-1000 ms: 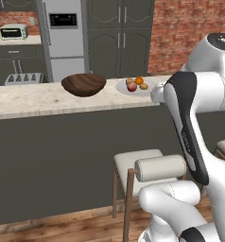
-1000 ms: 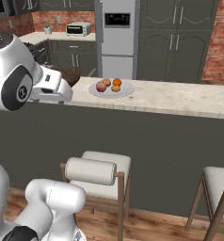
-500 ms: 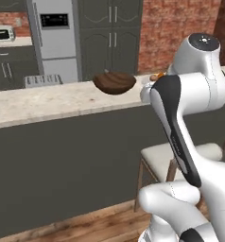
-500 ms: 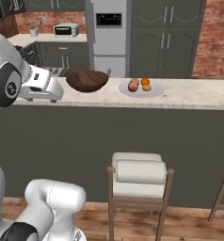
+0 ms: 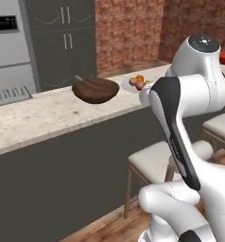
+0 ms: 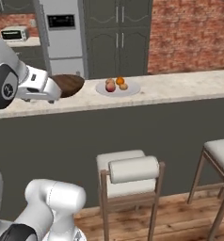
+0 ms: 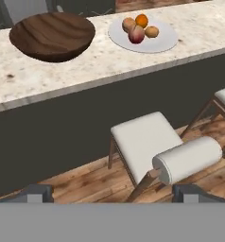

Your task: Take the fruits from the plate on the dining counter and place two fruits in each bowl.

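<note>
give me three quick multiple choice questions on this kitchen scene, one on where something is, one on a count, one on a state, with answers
1. Where does the plate sit?
A. on the dining counter, beside the wooden bowl
B. on a stool
C. inside the wooden bowl

2. How many fruits lie on the plate?
A. one
B. four
C. seven

3. What state is the hand in?
A. shut on a fruit
B. open, holding nothing
C. shut on the plate

Answers: 1 A, plate and bowl stand apart on the speckled top. 2 B, the hand view shows four. 3 B, its fingertips stand wide apart, with nothing between.
</note>
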Robot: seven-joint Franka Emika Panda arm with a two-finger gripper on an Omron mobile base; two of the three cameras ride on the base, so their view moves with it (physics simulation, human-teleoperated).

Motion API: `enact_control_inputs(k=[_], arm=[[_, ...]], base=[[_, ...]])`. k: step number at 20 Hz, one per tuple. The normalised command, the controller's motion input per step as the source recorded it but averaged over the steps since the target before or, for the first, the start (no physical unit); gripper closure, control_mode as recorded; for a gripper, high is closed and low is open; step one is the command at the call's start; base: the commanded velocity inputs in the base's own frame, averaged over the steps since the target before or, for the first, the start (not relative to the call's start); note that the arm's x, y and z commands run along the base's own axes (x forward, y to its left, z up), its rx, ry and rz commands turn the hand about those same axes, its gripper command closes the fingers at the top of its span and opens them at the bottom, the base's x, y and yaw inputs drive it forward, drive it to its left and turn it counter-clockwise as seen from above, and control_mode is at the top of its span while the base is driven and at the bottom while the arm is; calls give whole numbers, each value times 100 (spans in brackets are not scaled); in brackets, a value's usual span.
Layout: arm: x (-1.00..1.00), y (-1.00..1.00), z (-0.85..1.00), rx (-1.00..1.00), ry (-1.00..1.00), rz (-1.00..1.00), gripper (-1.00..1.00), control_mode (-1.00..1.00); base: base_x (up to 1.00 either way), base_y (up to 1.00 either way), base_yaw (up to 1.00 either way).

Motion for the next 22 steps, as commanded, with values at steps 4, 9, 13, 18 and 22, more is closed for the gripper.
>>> enact_control_inputs(k=[4,9,13,18,22], arm=[[0,0,0,0,0,0,-100,100],[0,0,0,0,0,0,-100,100],[0,0,0,0,0,0,-100,100],[0,0,0,0,0,0,-100,100],[0,0,0,0,0,0,-100,100]], base=[[82,5,-40],[71,13,-34],[74,80,-13],[92,38,8],[69,36,42]])
